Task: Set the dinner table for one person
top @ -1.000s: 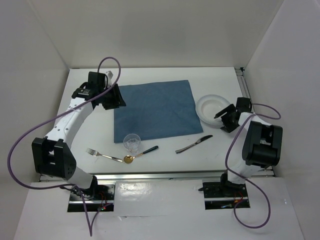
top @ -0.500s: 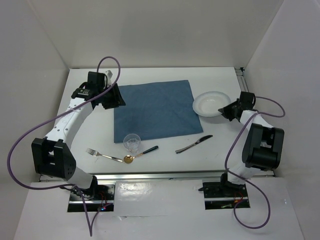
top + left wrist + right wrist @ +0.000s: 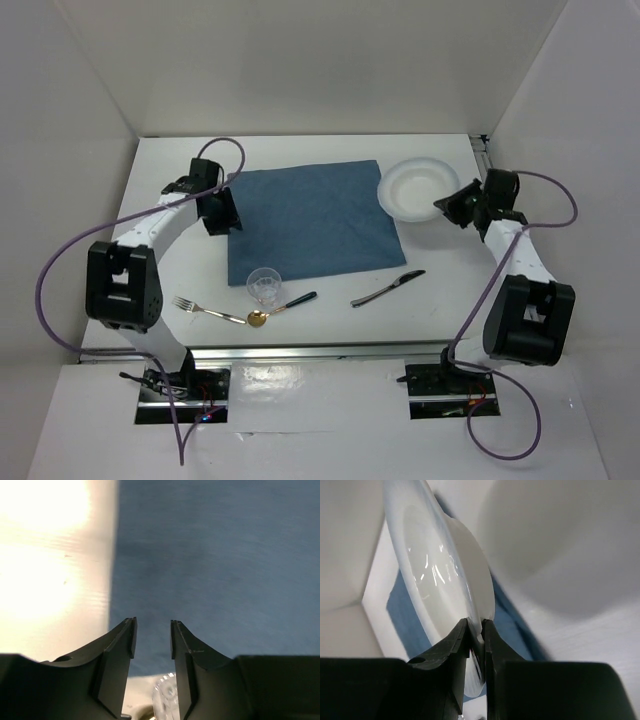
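Note:
The dinner table (image 3: 450, 300) is a white top with a blue cloth (image 3: 310, 220) spread in its middle. My right gripper (image 3: 443, 207) is shut on the rim of a white plate (image 3: 412, 187), which it holds just off the cloth's far right corner. In the right wrist view the plate (image 3: 435, 575) hangs tilted, with its rim pinched at my right gripper (image 3: 477, 625). My left gripper (image 3: 220, 215) hovers over the cloth's left edge. In its own view the left gripper (image 3: 152, 625) is open with nothing between the fingers, above the cloth (image 3: 215, 565).
Near the front edge lie a clear glass (image 3: 264, 285), a fork (image 3: 205, 310), a gold spoon with a dark handle (image 3: 285, 305) and a knife (image 3: 388, 288). The glass (image 3: 167, 700) also shows behind my left fingers. White walls enclose the table.
My right gripper closed on the plate and carried it up and back toward the cloth's corner. The left gripper shifted slightly left and nearer, onto the cloth's left edge.

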You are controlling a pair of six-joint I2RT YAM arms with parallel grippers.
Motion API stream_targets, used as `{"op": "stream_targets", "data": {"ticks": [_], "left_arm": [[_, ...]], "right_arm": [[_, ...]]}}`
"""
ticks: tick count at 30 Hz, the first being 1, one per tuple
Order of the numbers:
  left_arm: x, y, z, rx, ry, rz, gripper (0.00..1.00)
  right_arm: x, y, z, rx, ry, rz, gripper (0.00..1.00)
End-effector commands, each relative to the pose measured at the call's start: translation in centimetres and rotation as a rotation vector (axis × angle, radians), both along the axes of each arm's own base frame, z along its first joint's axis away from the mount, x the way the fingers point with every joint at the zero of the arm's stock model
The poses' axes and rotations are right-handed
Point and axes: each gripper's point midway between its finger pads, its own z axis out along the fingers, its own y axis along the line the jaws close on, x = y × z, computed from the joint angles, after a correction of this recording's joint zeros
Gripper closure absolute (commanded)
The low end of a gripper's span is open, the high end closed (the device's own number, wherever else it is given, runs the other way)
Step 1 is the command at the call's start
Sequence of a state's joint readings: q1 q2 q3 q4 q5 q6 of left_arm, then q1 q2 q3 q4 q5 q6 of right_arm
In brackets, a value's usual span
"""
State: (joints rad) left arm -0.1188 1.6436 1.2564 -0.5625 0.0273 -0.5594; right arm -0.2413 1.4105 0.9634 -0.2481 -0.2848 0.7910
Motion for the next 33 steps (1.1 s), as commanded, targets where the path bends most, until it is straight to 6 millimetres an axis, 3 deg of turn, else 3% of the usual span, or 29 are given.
{"op": "stream_targets", "data": {"ticks": [1, 3, 4, 7, 9, 10, 14, 18, 21, 25, 33], "left_arm": [[1.3, 2.6, -3.8, 0.01, 0.058, 0.135, 0.51], [1.7, 2.6, -5.0, -0.031, 0.096, 0.155, 0.52], [2.5, 2.6, -5.7, -0.031, 0.101, 0.155, 0.52], [4.0, 2.1, -5.6, -0.056, 0.093, 0.153, 0.52], [4.2, 1.9, -6.5, -0.06, 0.124, 0.15, 0.52], [5.0, 1.9, -6.1, -0.057, 0.114, 0.141, 0.52], [6.1, 2.1, -7.0, -0.043, 0.125, 0.137, 0.53], [6.6, 2.1, -8.0, -0.035, 0.153, 0.129, 0.53], [7.5, 2.1, -8.5, -0.03, 0.151, 0.12, 0.53], [8.4, 2.1, -8.5, -0.026, 0.15, 0.112, 0.53], [11.2, 2.7, -6.3, -0.008, 0.095, 0.096, 0.53]], "right_arm": [[3.2, 8.2, 10.8, 0.06, -0.366, 0.338, 1.0], [4.0, 11.2, 10.0, 0.069, -0.355, 0.415, 1.0], [4.1, 13.9, 10.4, 0.077, -0.368, 0.476, 1.0], [4.8, 18.1, 9.0, 0.115, -0.355, 0.591, 1.0], [5.2, 20.1, 7.4, 0.163, -0.338, 0.647, 1.0], [5.4, 21.4, 7.8, 0.168, -0.354, 0.681, 1.0], [5.9, 23.9, 5.9, 0.23, -0.321, 0.73, 1.0], [6.6, 24.9, 4.2, 0.238, -0.29, 0.726, 1.0], [6.9, 25.0, 1.6, 0.253, -0.23, 0.715, 1.0], [6.9, 26.2, 0.5, 0.264, -0.213, 0.744, 1.0], [6.7, 27.3, -2.6, 0.266, -0.138, 0.736, 0.97]]}}
